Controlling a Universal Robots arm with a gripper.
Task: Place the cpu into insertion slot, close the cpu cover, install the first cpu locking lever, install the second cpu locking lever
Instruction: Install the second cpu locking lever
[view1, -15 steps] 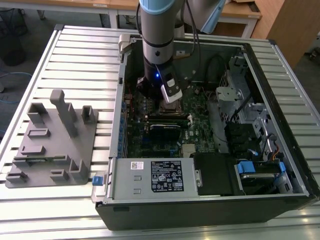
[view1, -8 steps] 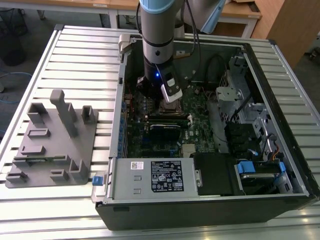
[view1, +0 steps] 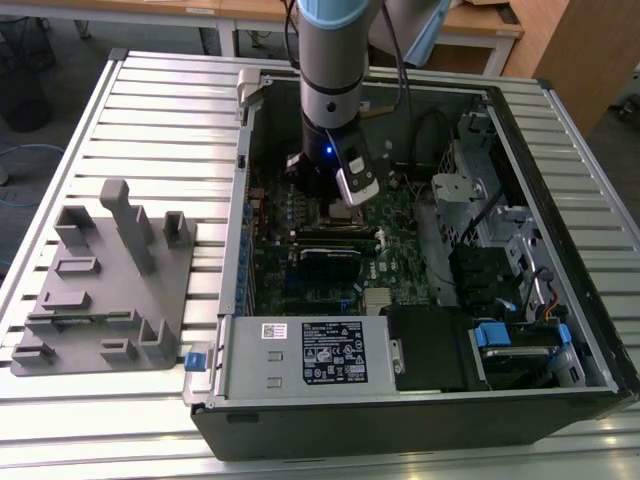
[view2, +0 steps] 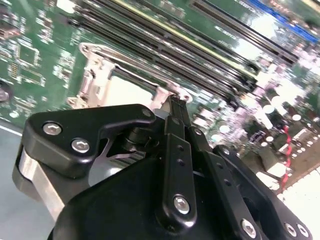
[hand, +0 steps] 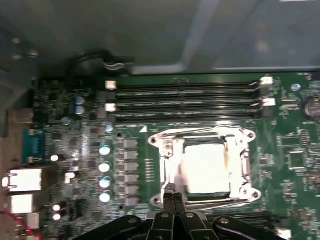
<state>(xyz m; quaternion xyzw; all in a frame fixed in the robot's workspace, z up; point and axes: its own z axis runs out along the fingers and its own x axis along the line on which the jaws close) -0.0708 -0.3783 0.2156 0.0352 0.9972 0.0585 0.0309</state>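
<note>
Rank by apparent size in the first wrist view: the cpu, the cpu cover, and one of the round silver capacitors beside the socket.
1. The cpu cover, the silvery frame closed around the chip.
2. The cpu, the pale square showing through the frame's cut-out.
3. A round capacitor, much the smallest.

All sit on the same board, so nearness hardly skews this.

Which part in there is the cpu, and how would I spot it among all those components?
Start at the open computer case and find the green motherboard on its floor. Below the rows of long black memory slots sits a silvery square metal frame; the cpu is the pale square inside it, just beyond the pincer. Nothing else nearby is a plain, pale, unmarked square.
</note>
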